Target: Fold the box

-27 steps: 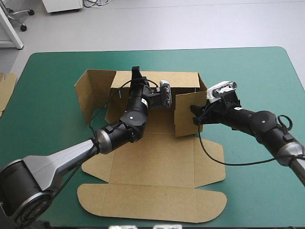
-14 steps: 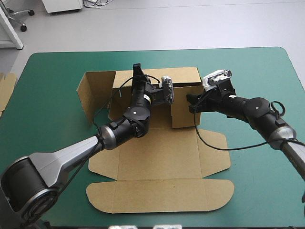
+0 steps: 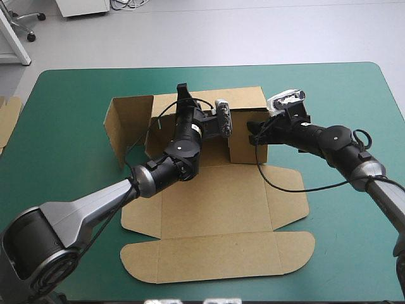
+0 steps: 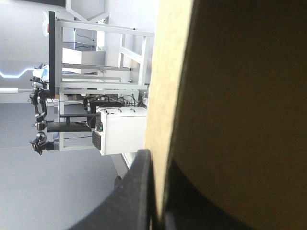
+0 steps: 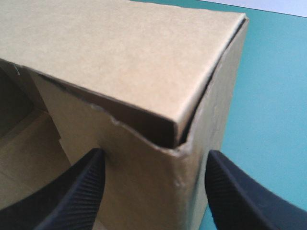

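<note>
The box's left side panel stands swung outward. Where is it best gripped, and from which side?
Probably the free top edge, from above: the left side panel stands upright with both faces bare, so the thin board can be pinched across.

Grey floor (image 3: 253, 31) beyond the table's (image 3: 354, 95) far edge, evenly lit. White cabinet (image 3: 82, 6) at 11 o'clock, loose cables (image 3: 126, 4) on the floor just beside it. Office-chair castors (image 3: 30, 36) at 10 o'clock, near a white desk leg (image 3: 17, 41). Table cover teal-green, corners rounded. Left wrist view, turned: white metal frame (image 4: 100, 28), white boxy unit (image 4: 122, 132) near it.
</note>
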